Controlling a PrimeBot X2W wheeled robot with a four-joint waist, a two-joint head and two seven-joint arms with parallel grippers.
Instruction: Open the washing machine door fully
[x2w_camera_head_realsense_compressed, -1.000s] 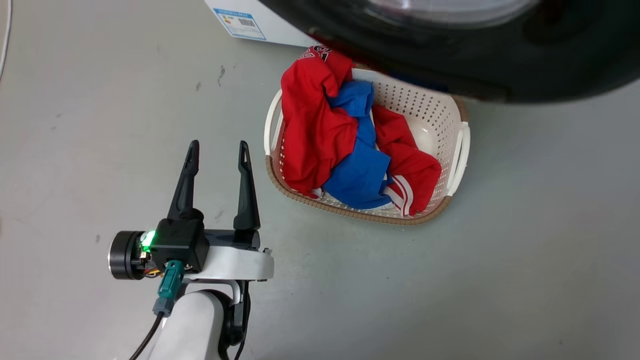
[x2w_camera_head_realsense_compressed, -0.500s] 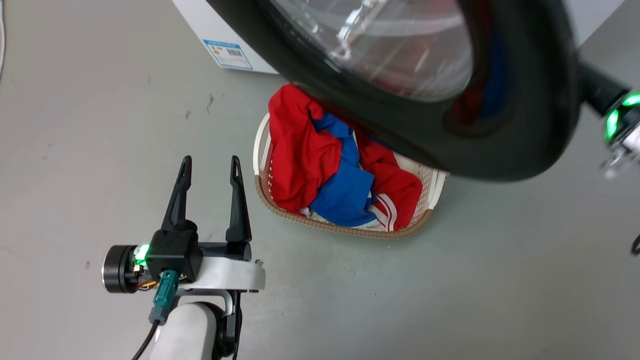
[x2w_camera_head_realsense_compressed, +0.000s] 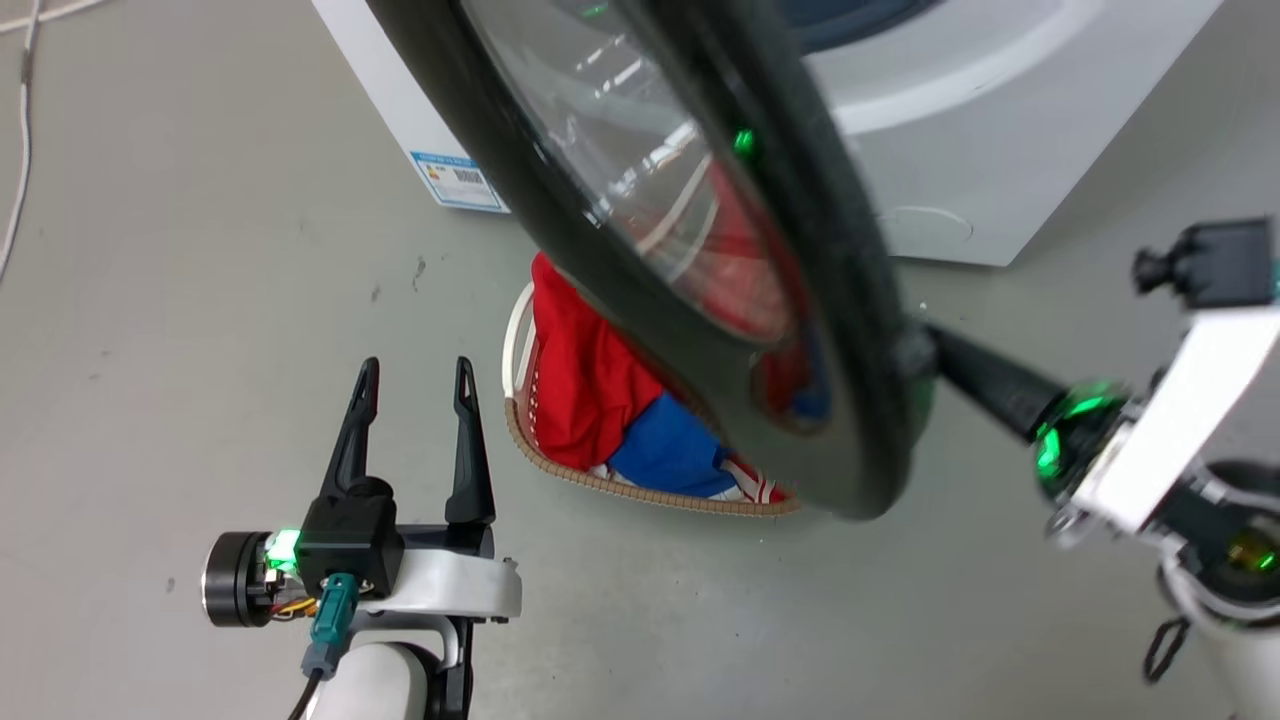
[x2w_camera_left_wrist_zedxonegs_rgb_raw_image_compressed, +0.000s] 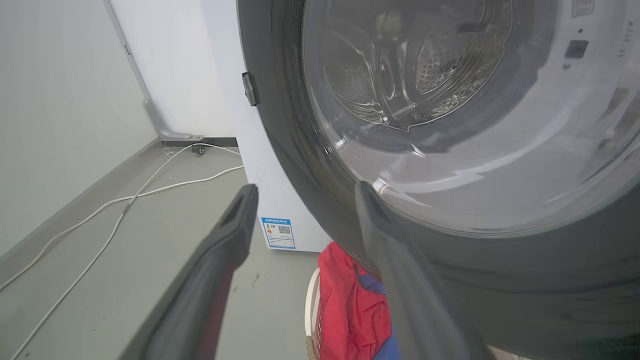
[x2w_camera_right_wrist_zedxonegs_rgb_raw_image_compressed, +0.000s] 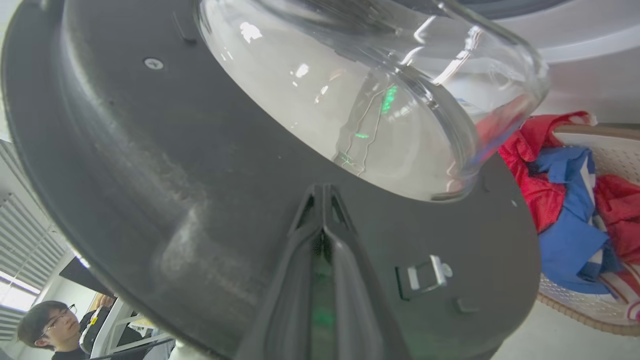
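While the washing machine door (x2w_camera_head_realsense_compressed: 660, 250) stands partway out from the washing machine (x2w_camera_head_realsense_compressed: 960, 170), over the laundry basket (x2w_camera_head_realsense_compressed: 600, 482), I note the right gripper (x2w_camera_right_wrist_zedxonegs_rgb_raw_image_compressed: 324, 192) with fingers pressed together, tips against the door's black inner face. The left gripper (x2w_camera_head_realsense_compressed: 416, 365) has fingers spread, empty, beside the basket.

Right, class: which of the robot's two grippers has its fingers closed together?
The right gripper, fingers shut, tips at the washing machine door. The left gripper has its fingers spread, over the floor beside the basket.
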